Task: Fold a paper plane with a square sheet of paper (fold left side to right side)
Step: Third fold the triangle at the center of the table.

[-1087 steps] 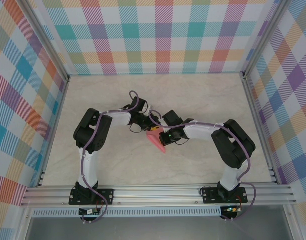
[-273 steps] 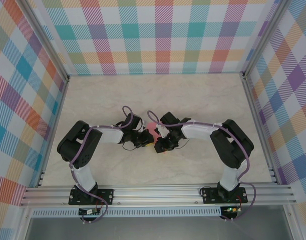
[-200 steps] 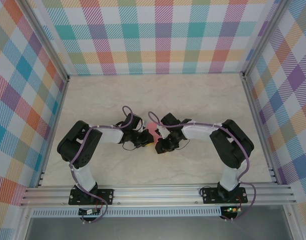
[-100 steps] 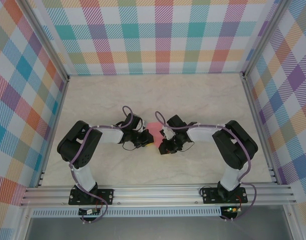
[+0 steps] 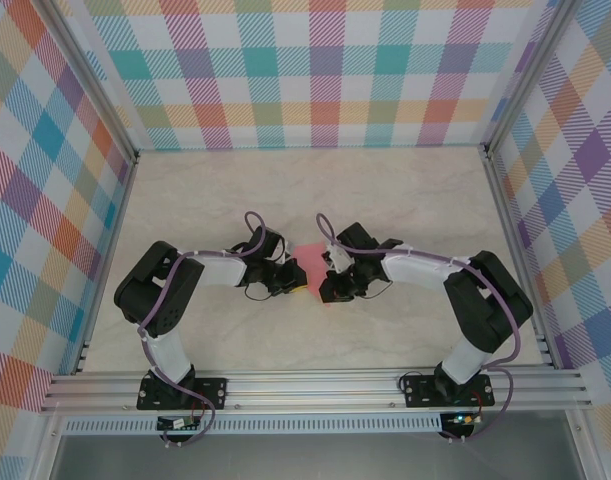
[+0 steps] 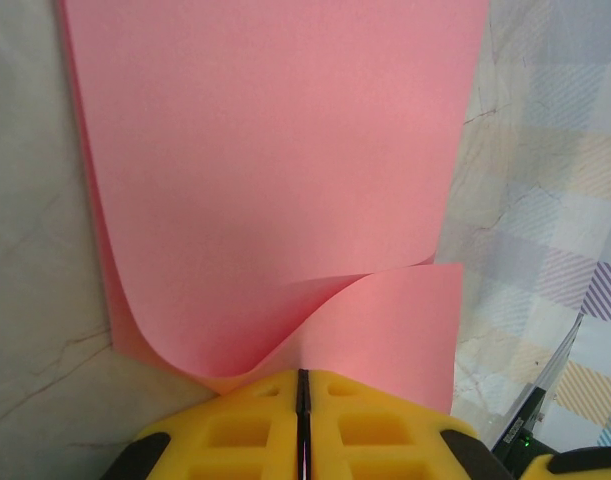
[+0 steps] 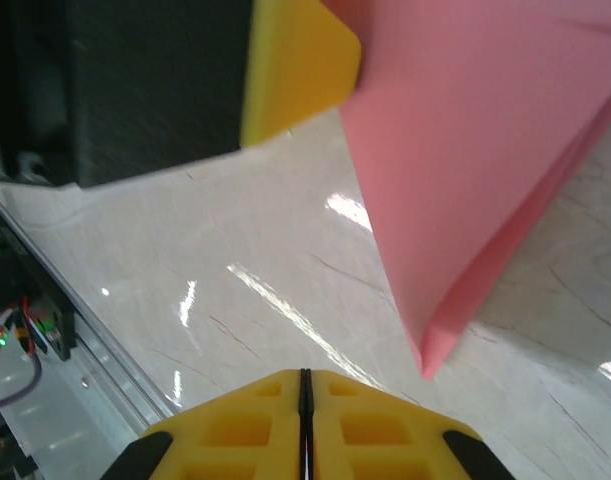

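The square sheet of paper [image 5: 309, 258] is salmon pink and lies doubled over between the two wrists at mid-table. In the left wrist view the sheet [image 6: 275, 170] stretches away from the jaws, its upper layer curling up. My left gripper [image 6: 303, 378] is shut on the near edge of the sheet. It sits at the sheet's left [image 5: 293, 284]. My right gripper [image 7: 305, 377] is shut with nothing in it, its tips just short of the sheet's pointed corner [image 7: 426, 362]. From above, the right gripper [image 5: 326, 290] is at the sheet's lower right.
The pale marble table [image 5: 405, 200] has bare room behind and to both sides. Plaid walls [image 5: 315, 70] enclose it and a metal rail [image 5: 305, 385] runs along the near edge. The left gripper's yellow finger [image 7: 295, 65] is close beside my right jaws.
The right gripper has lifted and shifted slightly toward the near edge, its elbow swinging outward. The left arm has moved and its jaws have closed on the paper.
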You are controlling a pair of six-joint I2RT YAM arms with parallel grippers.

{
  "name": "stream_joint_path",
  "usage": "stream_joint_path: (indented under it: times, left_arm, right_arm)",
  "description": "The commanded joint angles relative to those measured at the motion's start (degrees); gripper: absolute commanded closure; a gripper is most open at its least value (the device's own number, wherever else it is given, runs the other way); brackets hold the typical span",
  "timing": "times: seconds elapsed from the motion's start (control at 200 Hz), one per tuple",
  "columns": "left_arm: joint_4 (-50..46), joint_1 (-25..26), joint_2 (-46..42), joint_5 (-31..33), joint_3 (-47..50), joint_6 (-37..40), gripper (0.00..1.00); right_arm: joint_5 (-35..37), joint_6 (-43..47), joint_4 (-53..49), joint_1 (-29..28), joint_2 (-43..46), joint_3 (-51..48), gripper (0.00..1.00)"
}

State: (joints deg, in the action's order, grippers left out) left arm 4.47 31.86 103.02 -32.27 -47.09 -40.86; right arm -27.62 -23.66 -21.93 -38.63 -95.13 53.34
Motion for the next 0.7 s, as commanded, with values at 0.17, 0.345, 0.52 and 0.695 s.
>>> stream_joint_path:
  times: [0.17,0.345,0.52,0.695]
  left_arm:
    - [-3.90,0.53,0.47,2.46,-0.20,1.21,0.90]
    - [-3.46,0.58,-0.32,1.87,-0.41,0.90,0.89]
    - [-3.79,0.58,-3.83,1.64,-0.14,1.04,0.85]
    - [-5.55,1.86,-8.18,1.84,0.55,1.54,0.81]
  right_arm:
    - [2.96,-5.60,0.25,-0.33,-7.72,3.44,0.92]
    - [5.76,-6.10,-1.67,-0.30,-9.51,2.76,0.93]
    - [9.51,-7.19,-3.61,0.09,-9.77,1.13,0.93]
    - [10.45,-7.24,-3.52,1.06,-9.52,-0.34,0.97]
